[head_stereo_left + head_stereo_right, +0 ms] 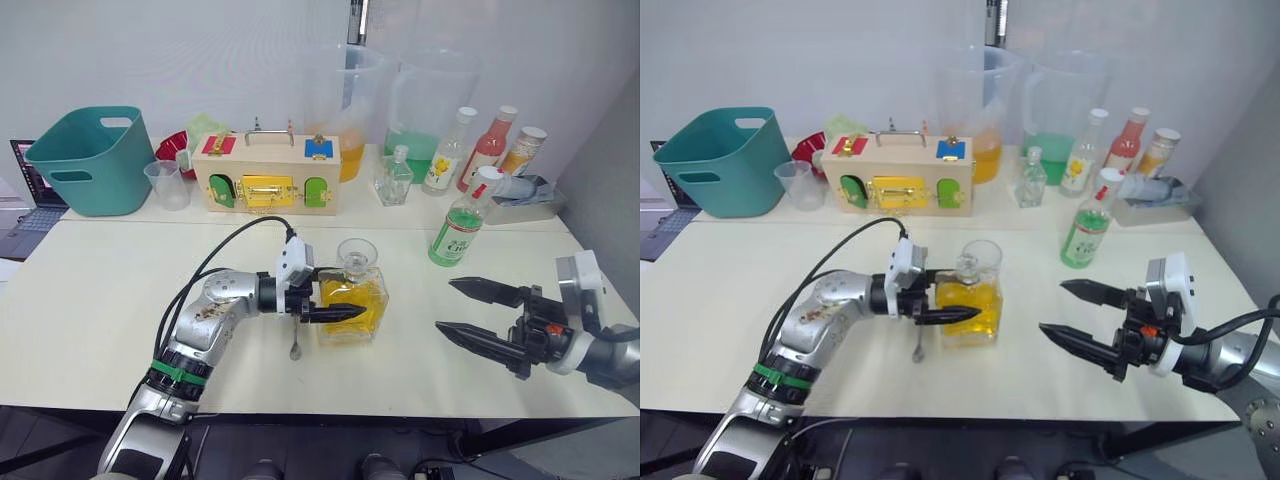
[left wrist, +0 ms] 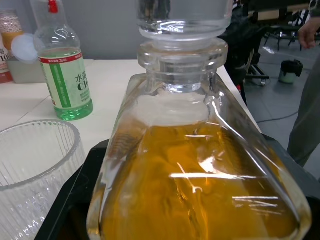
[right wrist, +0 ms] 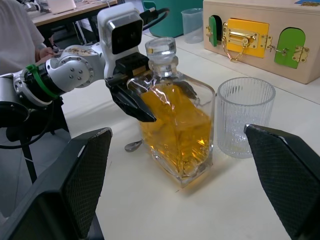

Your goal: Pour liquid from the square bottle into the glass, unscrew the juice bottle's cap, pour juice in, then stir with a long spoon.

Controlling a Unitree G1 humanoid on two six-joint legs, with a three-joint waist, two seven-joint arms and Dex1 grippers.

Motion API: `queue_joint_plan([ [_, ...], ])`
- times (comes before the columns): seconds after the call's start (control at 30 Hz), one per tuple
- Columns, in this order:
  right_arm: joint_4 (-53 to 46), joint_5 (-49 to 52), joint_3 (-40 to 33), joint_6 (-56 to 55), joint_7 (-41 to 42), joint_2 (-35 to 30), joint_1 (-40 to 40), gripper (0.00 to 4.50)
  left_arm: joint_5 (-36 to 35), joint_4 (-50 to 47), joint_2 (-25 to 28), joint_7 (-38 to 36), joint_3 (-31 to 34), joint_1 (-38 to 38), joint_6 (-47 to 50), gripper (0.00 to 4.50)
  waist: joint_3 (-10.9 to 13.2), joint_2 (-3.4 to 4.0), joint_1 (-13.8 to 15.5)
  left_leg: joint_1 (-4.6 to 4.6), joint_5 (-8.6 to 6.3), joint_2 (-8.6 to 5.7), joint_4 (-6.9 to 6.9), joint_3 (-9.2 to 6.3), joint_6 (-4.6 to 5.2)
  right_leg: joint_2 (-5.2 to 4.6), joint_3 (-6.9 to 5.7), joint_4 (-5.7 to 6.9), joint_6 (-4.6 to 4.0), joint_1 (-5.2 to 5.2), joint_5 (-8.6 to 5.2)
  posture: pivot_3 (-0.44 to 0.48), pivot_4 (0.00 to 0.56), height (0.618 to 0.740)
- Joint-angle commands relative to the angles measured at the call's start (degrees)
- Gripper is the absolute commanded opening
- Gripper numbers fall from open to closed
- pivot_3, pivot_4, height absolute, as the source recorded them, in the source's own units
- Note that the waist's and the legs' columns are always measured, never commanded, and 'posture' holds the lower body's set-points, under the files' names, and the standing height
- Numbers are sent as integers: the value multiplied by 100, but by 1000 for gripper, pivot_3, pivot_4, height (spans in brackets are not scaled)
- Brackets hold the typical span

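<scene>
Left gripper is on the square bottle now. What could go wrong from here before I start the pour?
The stopper is still in the square bottle; tipping could drop it or block the liquid. The glass stands right beside the bottle, so lifting may knock it. The left gripper holds smooth glass faces, so the heavy bottle could slip. The right gripper is open and away.

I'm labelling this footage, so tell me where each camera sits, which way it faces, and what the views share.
Left eye view: on the head, looking down over the table; both arms show, the left gripper around the square bottle.
Right eye view: the same scene; the right gripper is open.
Left wrist view: on the left wrist, facing the square bottle close up, with the juice bottle beyond.
Right wrist view: on the right wrist, facing the bottle, the glass and the left arm.
Shared: the square bottle shows in all four.
</scene>
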Motion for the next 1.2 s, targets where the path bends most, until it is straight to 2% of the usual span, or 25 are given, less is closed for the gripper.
queue_joint_plan([
  [0.03, -274, 244, -240, 25, -187, -76, -12, 4500, 85, -41, -57, -216, 31, -96, -453, 2810, 0, 0, 1, 0, 0, 0, 0, 0, 0, 0, 0, 0, 0, 0, 0, 0, 150, 740],
  [0.13, -301, 316, -253, 49, -271, -119, -23, 4500, 184, 101, -14, -335, 44, -12, -612, 2810, 0, 0, 8, -1, 0, 0, 0, -1, 0, 0, 0, 1, 0, 0, 0, 0, 150, 740],
  [0.2, -292, 348, -257, 48, -292, -146, -25, 4500, 220, 164, -1, -350, 75, 21, -660, 3855, 0, 0, 8, 0, 0, 0, 1, -1, 0, 0, 0, 0, 0, 1, 0, 0, 150, 740],
  [0.27, -277, 366, -258, 47, -296, -167, -32, 4500, 216, 198, 19, -371, 104, 40, -624, 4462, -1, 1, 7, 3, 0, 0, 1, -1, 0, 0, 0, 0, 0, 5, 0, 0, 150, 740],
  [0.4, -184, 355, -210, 29, -249, -204, -86, 4500, 128, 85, 40, -279, 247, -5, -431, 4462, -1, 2, 6, 7, 0, 0, 2, -1, 0, 0, 0, 1, 0, 9, 0, 0, 150, 740],
  [0.67, -167, 326, -124, -30, -158, -176, -123, 4500, -64, -739, 242, -26, 366, 79, 376, 4462, -2, 3, 4, 8, 0, 1, 6, -1, 0, 0, 0, 5, 0, 10, 0, 0, 150, 740],
  [1.0, -278, 130, 253, -182, -182, -125, -344, 4500, -25, -756, 147, 151, 246, 229, 577, 4462, -3, 4, 7, 17, 0, 1, 7, -1, 0, 0, 0, 5, 0, 20, 0, 0, 150, 740],
  [1.17, -287, 165, 355, -26, -222, -265, -487, 4500, 88, -634, 195, 49, 212, 377, 388, 2981, -3, 4, 1, 19, 0, 1, 7, -1, 0, 1, 0, 6, 0, 20, 0, 0, 150, 740],
  [1.2, -275, 160, 392, 1, -242, -296, -535, 4500, 94, -630, 195, 44, 209, 376, 371, 2795, -3, 4, 0, 21, 0, 1, 7, -1, 0, 1, 0, 6, 0, 23, 0, 0, 150, 740],
])
